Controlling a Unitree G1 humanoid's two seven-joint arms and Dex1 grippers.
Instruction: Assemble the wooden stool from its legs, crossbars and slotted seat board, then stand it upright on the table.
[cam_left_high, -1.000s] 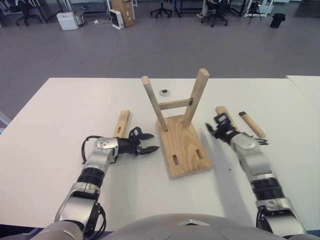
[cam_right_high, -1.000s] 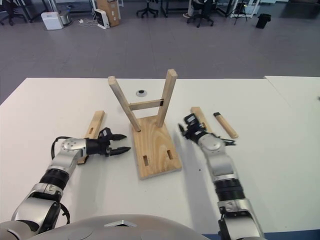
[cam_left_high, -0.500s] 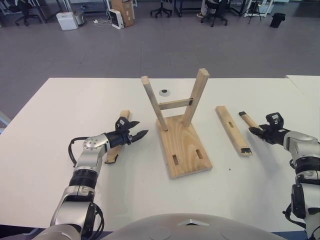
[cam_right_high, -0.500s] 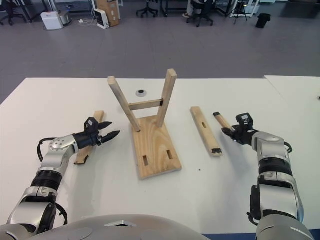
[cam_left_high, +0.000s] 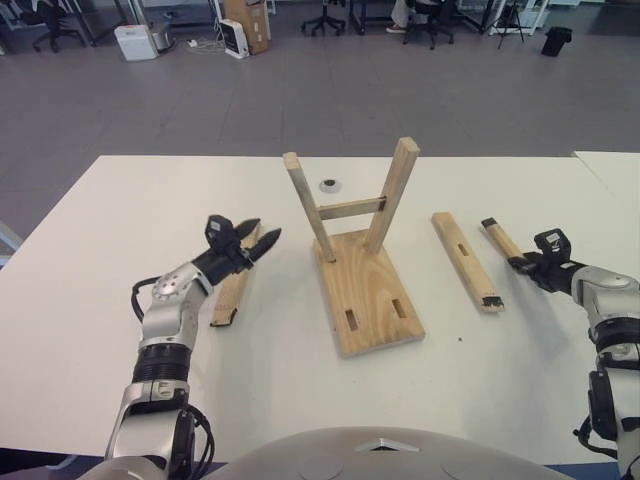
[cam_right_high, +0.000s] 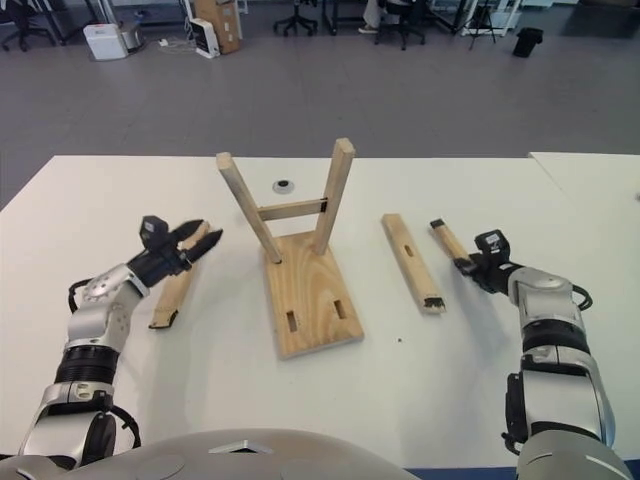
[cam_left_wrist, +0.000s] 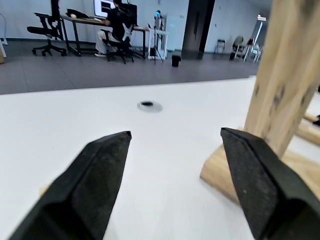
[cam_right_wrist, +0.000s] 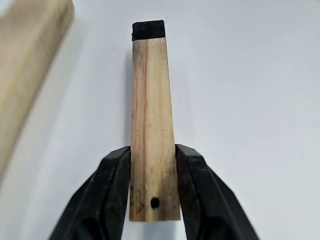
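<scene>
The slotted seat board (cam_left_high: 372, 300) lies flat mid-table with two legs (cam_left_high: 395, 195) standing in it, joined by a crossbar (cam_left_high: 351, 208). One loose leg (cam_left_high: 232, 290) lies to its left and another loose leg (cam_left_high: 463, 260) to its right. My left gripper (cam_left_high: 255, 240) hovers open over the far end of the left loose leg; its fingers (cam_left_wrist: 100, 170) are spread with nothing between them. My right gripper (cam_left_high: 527, 265) is shut on the near end of a short crossbar (cam_right_wrist: 149, 100) with a black tip, which lies on the table (cam_right_high: 446, 240) at the far right.
A small round grommet (cam_left_high: 328, 184) sits in the tabletop behind the stool. A second table (cam_left_high: 612, 165) adjoins at the far right. The white tabletop (cam_left_high: 300, 400) in front of the seat board is bare.
My left gripper has pulled away from the seat board and risen back-left over the loose leg. My right gripper has left the right loose leg, moved outward and shut on the short crossbar.
</scene>
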